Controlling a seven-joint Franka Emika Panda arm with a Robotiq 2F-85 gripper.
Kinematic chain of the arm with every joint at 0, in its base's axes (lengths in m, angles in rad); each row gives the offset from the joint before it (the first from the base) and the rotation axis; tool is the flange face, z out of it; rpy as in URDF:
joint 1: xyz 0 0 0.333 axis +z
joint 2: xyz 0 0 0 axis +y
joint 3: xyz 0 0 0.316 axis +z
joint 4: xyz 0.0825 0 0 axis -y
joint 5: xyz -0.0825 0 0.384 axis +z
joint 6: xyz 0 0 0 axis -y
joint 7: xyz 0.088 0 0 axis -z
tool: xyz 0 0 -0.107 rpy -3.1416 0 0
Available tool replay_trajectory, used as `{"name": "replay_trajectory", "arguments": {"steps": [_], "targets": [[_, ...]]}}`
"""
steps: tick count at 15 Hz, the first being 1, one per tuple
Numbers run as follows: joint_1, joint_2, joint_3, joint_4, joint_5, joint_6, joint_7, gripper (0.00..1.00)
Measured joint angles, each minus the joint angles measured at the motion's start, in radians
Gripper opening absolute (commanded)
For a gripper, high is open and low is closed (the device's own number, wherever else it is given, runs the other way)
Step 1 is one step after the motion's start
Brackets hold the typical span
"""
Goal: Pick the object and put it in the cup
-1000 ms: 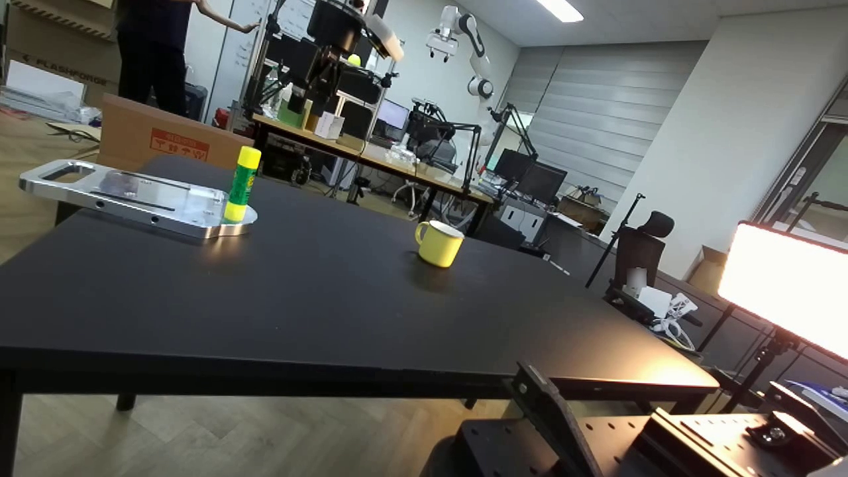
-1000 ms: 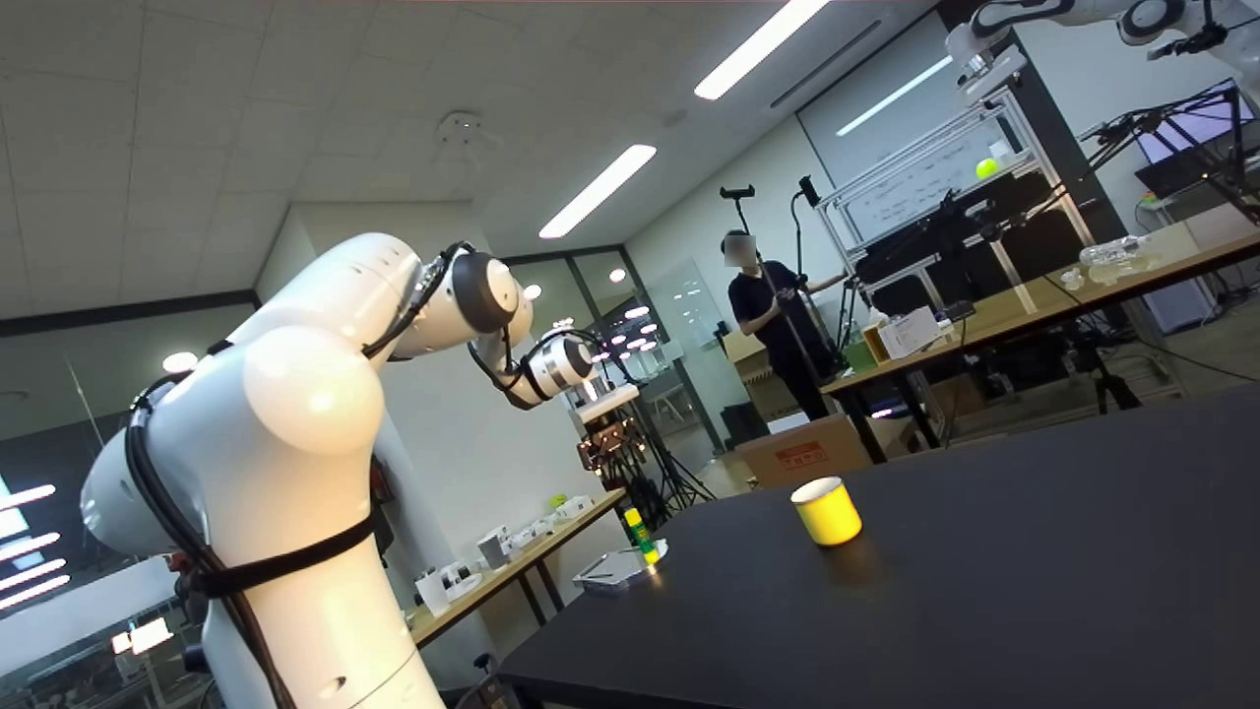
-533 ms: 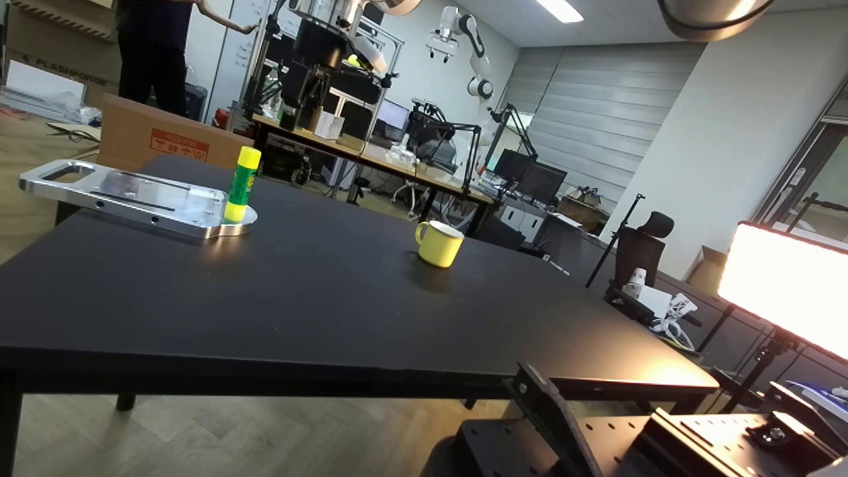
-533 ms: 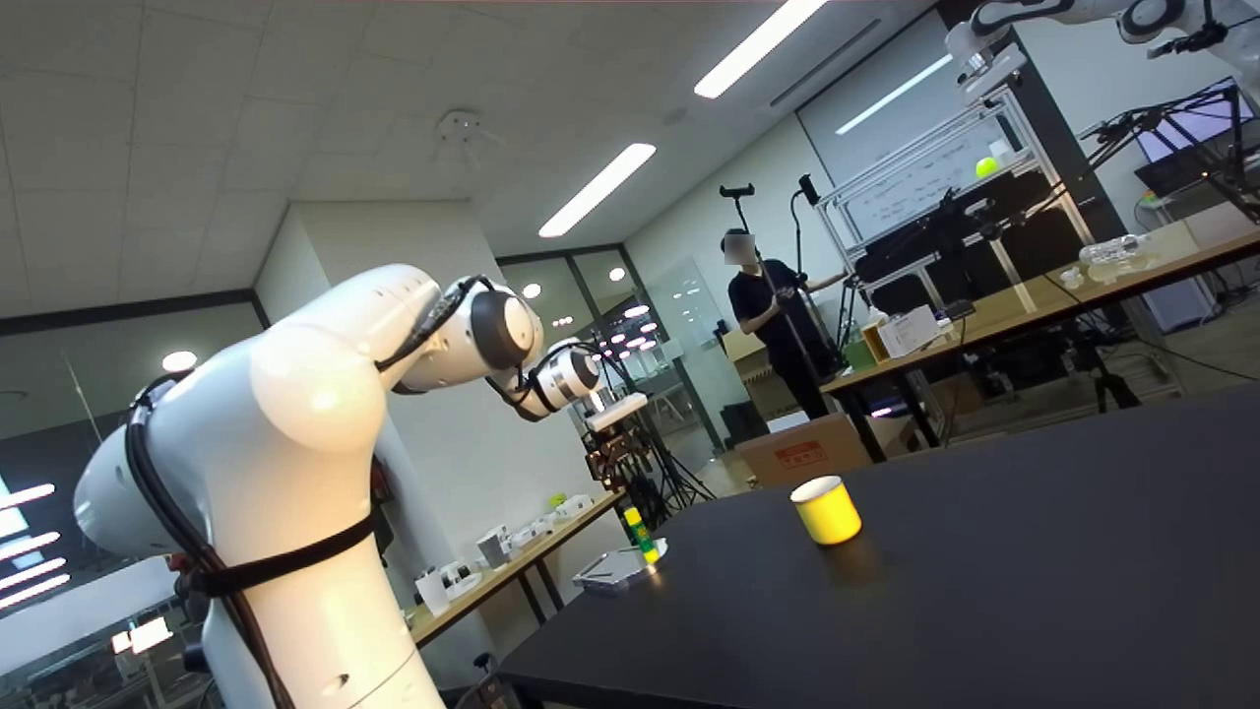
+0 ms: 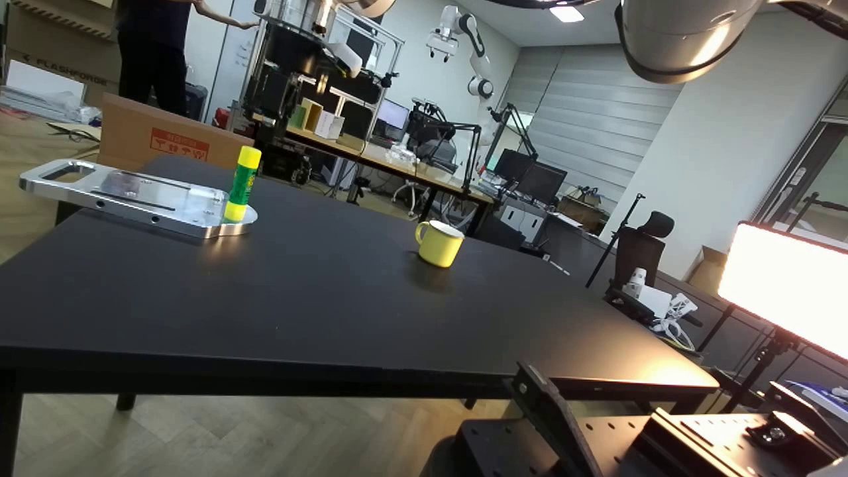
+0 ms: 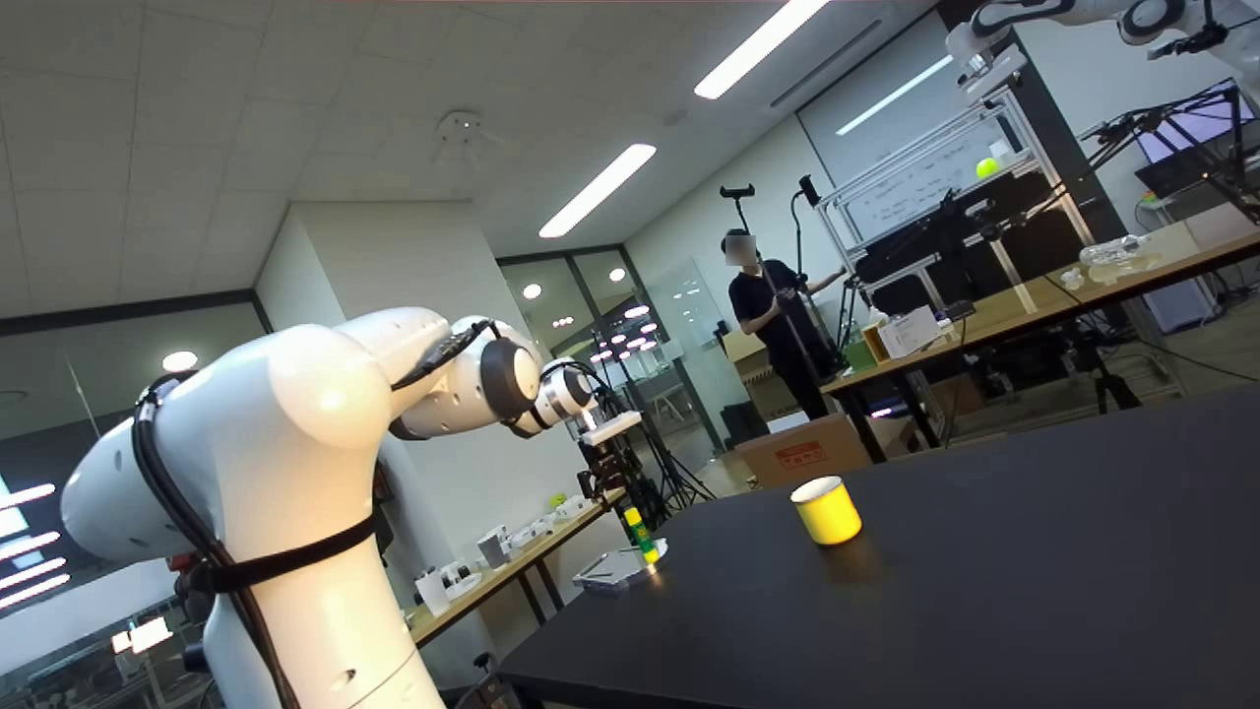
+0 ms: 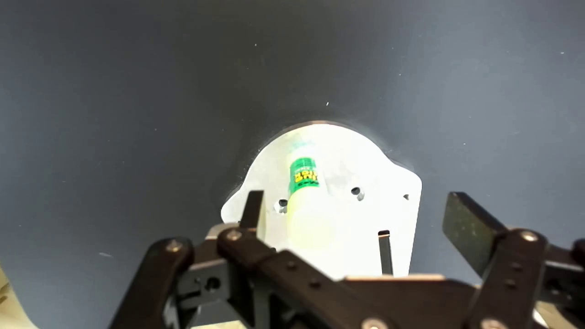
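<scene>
Black table [image 5: 318, 305] holds a silver plate [image 5: 159, 197], glue stick [image 5: 242, 184] upright atop.

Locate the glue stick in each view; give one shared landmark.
In an exterior view: glue stick left, just above mid-height.
In an exterior view: glue stick low, near mid-width.
In the wrist view: glue stick just below centre.
Shared landmark: silver tray beneath it.

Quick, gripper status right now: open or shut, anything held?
Gripper: open, jaws wide apart, holding nothing; the glue stick stands on the metal plate.
</scene>
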Motion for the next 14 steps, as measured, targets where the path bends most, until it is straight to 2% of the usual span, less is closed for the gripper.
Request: {"name": "replay_trajectory", "arguments": {"steps": [3,9,14], "targets": [[0.012,0.029,-0.018,0.028,0.002,0.008,-0.035,1.00],[0.022,0.102,-0.038,0.099,0.005,0.102,-0.108,1.00],[0.038,0.136,-0.045,0.140,0.029,0.118,-0.148,1.00]]}}
